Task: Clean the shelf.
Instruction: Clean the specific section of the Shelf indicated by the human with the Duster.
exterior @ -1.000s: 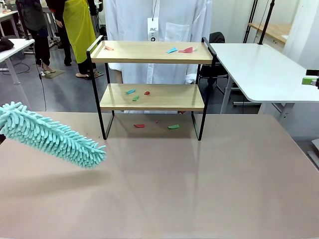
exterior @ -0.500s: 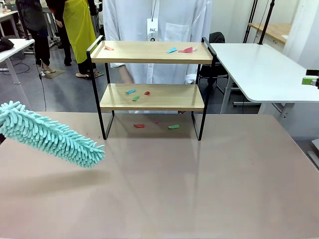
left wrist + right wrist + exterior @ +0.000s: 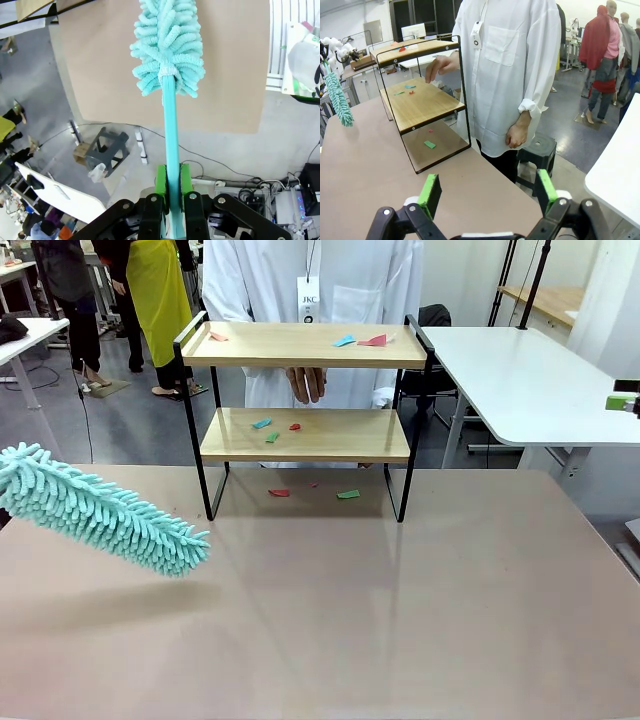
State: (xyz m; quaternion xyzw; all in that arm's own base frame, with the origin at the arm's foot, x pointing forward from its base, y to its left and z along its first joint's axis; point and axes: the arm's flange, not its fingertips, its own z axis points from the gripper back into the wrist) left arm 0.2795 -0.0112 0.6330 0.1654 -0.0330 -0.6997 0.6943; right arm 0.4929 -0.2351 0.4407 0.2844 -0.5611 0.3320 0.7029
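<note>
Front view: teal duster (image 3: 105,512) poised well left of the shelf (image 3: 290,345).
Left gripper (image 3: 172,184) is clamped on the duster's handle (image 3: 170,130); right gripper (image 3: 487,192) gapes wide, empty. The shelf stands on the table (image 3: 400,620), paper scraps (image 3: 375,340) on both tiers. A person's hand (image 3: 306,383) hangs just behind the shelf; a hard sweep could strike it or shove the light shelf askew.

Black fingers (image 3: 416,220), green pads (image 3: 430,194)

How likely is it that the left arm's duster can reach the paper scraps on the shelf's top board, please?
Probably yes: the left gripper grips the duster, nothing stands between it and the shelf, and the top board is open above.
</note>
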